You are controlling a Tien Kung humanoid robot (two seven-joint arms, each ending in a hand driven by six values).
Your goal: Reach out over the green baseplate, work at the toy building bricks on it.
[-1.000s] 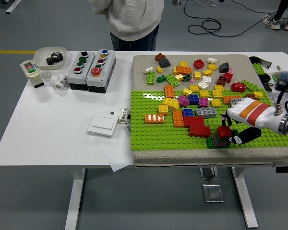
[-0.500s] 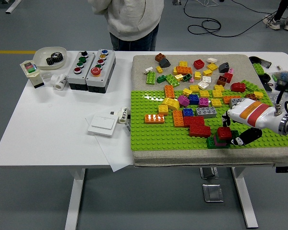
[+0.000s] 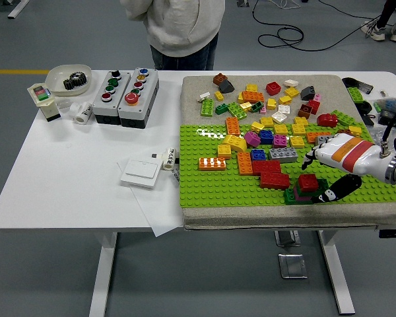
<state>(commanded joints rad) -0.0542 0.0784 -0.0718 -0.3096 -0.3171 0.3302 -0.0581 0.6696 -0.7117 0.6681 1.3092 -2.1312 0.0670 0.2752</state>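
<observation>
One green baseplate (image 3: 211,188), two button boxes (image 3: 125,96), one white bowl (image 3: 67,78), one wall switch (image 3: 141,173)

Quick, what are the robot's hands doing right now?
Left hand: not in view.
Right hand: over the green baseplate, fingers open at the small red brick; it holds nothing.

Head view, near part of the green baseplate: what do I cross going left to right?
Orange brick → big red brick → small red brick → right hand.
</observation>
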